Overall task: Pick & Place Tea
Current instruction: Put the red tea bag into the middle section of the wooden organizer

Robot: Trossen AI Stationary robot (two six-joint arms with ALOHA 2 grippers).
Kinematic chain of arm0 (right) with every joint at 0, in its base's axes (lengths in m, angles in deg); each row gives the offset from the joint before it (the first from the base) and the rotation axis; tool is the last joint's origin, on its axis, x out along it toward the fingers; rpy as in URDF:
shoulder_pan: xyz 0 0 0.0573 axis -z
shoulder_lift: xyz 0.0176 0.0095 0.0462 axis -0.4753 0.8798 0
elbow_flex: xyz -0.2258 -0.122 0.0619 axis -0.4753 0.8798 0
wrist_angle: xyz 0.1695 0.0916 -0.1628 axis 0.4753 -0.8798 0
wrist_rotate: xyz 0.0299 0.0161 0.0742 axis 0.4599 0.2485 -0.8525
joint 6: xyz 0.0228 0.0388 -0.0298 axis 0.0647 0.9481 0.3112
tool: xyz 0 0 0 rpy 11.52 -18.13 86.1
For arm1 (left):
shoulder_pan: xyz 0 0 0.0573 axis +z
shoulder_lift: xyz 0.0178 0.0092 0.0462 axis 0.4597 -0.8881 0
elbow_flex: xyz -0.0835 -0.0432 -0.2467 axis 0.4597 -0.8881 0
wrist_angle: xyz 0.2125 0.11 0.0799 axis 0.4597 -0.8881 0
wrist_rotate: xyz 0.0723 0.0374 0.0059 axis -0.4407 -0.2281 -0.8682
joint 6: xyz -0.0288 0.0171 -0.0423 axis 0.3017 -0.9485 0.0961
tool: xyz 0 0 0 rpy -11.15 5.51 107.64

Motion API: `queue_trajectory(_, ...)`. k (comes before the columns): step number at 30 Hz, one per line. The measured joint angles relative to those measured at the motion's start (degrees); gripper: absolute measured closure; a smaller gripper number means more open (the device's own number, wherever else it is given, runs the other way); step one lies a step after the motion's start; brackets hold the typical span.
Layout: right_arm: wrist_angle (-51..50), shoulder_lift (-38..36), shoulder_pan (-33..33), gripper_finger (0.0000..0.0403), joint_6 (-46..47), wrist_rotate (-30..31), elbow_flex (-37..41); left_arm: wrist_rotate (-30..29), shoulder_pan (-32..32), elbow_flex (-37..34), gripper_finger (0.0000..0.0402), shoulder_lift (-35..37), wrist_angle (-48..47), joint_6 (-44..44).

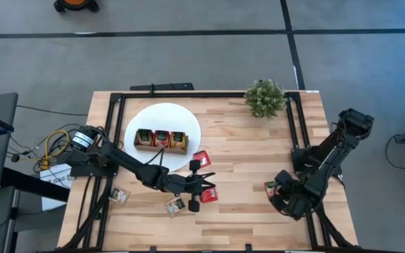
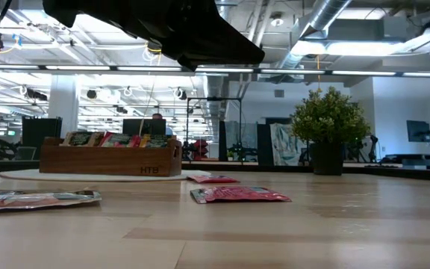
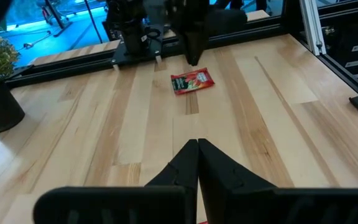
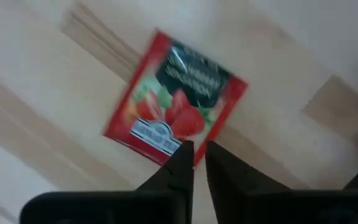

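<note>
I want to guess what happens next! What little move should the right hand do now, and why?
Probably open its fingers a bit and lower. The right hand hovers over the red tea packet lying flat on the table, fingers nearly together, packet not gripped.

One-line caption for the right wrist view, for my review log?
Right gripper, fingers nearly together, just above a red strawberry tea sachet lying flat on the wooden table.

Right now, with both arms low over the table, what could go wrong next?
The right claw hangs over a red tea sachet with its fingers nearly together; descending like that, it may push the flat packet instead of gripping it. The left claw, fingers together, sits amid loose sachets near the white plate; a sweep could scatter the one beside it.
</note>
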Motion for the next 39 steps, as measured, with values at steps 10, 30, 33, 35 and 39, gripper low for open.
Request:
queue_trajectory(10, 12.01, 6.38, 7.29, 0.0399, -9.8, -2.91, 0.6, 0.02, 0.0, 0.0, 0.0401, 0.0, -0.06, -0.02)
queue_trajectory(30, 24.34, 7.0, 14.58, 0.0291, -30.02, 18.9, -2.53, 8.05, 0.43, -0.04, 0.0401, -1.64, 0.87, 2.23)
queue_trajectory(33, 28.85, 7.0, 16.08, 0.0239, -28.69, 19.27, 1.03, 9.41, 0.7, 0.15, 0.0401, -3.45, 5.0, 2.26)
queue_trajectory(35, 33.37, 7.0, 17.4, 0.0211, -28.47, 18.32, 3.86, 9.42, 0.74, 0.13, 0.0401, -4.97, 7.21, 2.1)
queue_trajectory(39, 44.82, 7.0, 19.7, 0.0184, -28.82, 15.46, 8.78, 9.46, 0.71, 0.25, 0.0401, -6.85, 8.72, 1.07)
